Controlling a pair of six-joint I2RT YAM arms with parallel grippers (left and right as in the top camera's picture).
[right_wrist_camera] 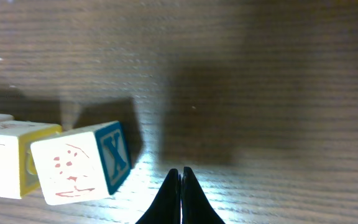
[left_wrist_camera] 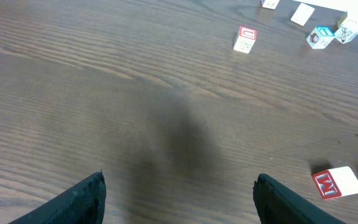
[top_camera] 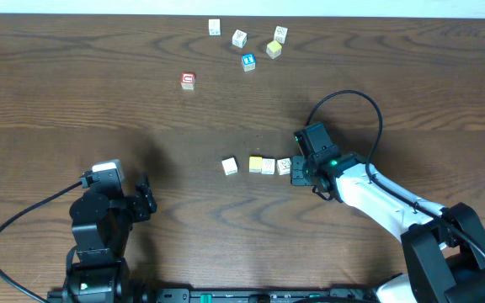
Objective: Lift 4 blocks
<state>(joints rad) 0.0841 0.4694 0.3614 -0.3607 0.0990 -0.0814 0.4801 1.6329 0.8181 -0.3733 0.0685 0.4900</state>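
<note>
Four small blocks lie in a row mid-table: a white one [top_camera: 230, 167] set apart on the left, then a pale yellow one [top_camera: 255, 163] and two white ones [top_camera: 268, 166] [top_camera: 284, 166] touching. My right gripper [top_camera: 295, 173] is shut and empty, low over the table just right of the row's end. In the right wrist view its closed tips [right_wrist_camera: 180, 172] sit beside the end block [right_wrist_camera: 79, 165], which has red marks and a blue X side. My left gripper [top_camera: 146, 197] stands open and empty at the front left, its fingers [left_wrist_camera: 79, 199] wide apart over bare wood.
At the far edge lie more cubes: three white [top_camera: 215, 27] [top_camera: 239, 38] [top_camera: 280, 34], one yellow [top_camera: 274, 49], a blue-faced one [top_camera: 248, 61] and a red-faced one [top_camera: 188, 81]. The right arm's cable [top_camera: 369, 105] loops above its wrist.
</note>
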